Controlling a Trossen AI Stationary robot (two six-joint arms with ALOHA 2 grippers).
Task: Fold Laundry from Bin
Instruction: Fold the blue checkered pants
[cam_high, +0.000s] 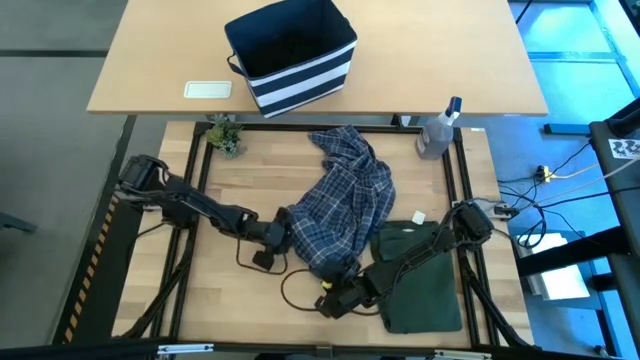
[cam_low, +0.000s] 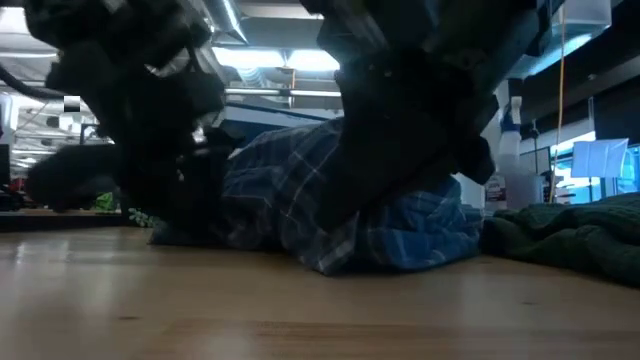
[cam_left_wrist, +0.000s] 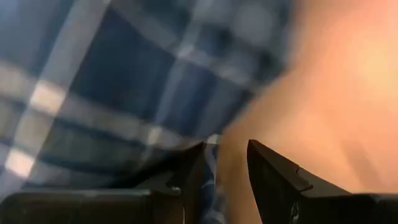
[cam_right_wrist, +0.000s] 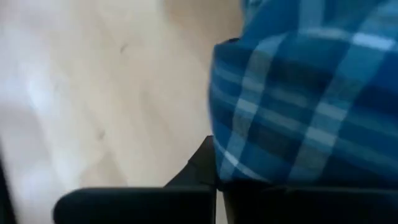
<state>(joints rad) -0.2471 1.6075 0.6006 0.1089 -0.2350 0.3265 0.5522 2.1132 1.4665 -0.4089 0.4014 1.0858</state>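
The blue-and-white plaid shirt lies crumpled in the middle of the table. My left gripper is low at the shirt's left edge, its fingers a little apart around that edge. My right gripper is low at the shirt's near edge and shut on it. The dark olive-green garment lies flat at the near right, under my right arm. The navy striped bin stands on the far table. The black garment is not in view. My left gripper has the shirt's left edge between its fingers, and the cloth lies against the inner side of one finger. A strip of bare table shows between the cloth and the other finger. The shirt rests on the table. My right gripper pinches the shirt's near edge between its two fingers, low over the table. The cloth bulges out past the fingers and hides one of them. One layer or several, I cannot tell. The rest of the shirt lies on the table.
A clear spray bottle stands at the table's far right corner and a small plant at its far left. A white flat thing lies beside the bin. Bare wood lies at the near left.
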